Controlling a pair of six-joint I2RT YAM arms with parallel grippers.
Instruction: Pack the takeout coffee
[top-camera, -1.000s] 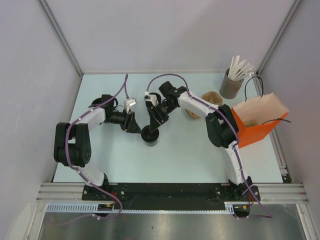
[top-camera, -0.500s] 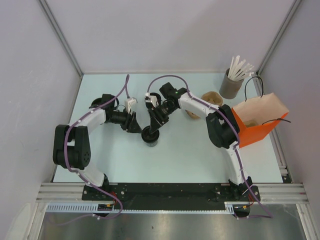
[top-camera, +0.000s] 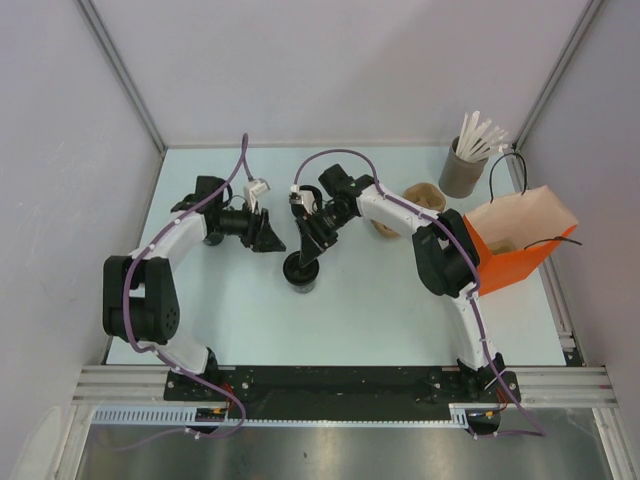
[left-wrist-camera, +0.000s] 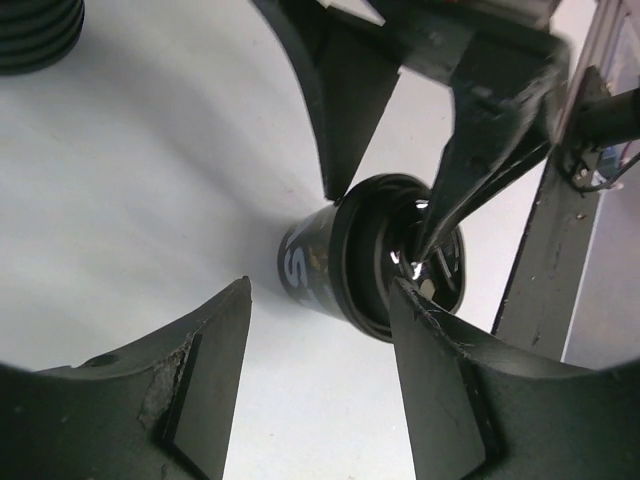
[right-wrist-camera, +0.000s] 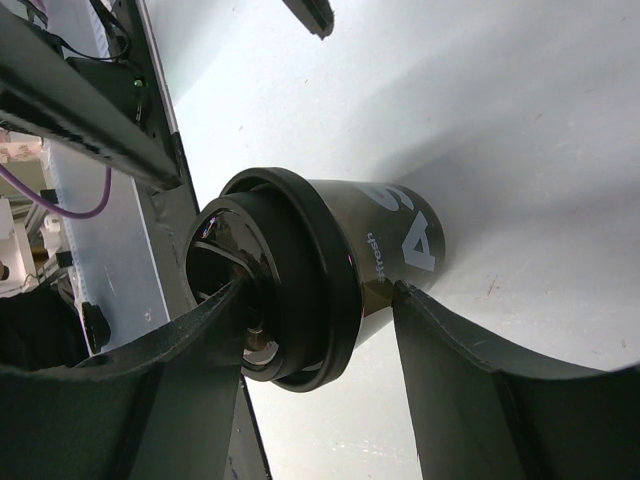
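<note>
The takeout coffee (top-camera: 301, 270) is a small black cup with white lettering and its round black lid (right-wrist-camera: 290, 270) on, standing upright mid-table. My right gripper (top-camera: 310, 246) is open and straddles its top: one fingertip (right-wrist-camera: 225, 300) rests on the lid's middle, the other finger (right-wrist-camera: 440, 340) is beside the cup's wall. My left gripper (top-camera: 268, 238) is open and empty, to the upper left of the cup and clear of it. In the left wrist view the cup (left-wrist-camera: 310, 265) lies beyond my left gripper (left-wrist-camera: 322, 290). The orange bag (top-camera: 515, 245) stands open at the right edge.
A grey tub of white sticks (top-camera: 465, 165) stands at the back right. Two lidless cups (top-camera: 425, 197) sit by the right arm, between the coffee and the bag. A ridged black stack (left-wrist-camera: 40, 35) shows at the top left of the left wrist view.
My left gripper has drawn back from the cup, up and toward the back. The right gripper and the cup have stayed in place.
</note>
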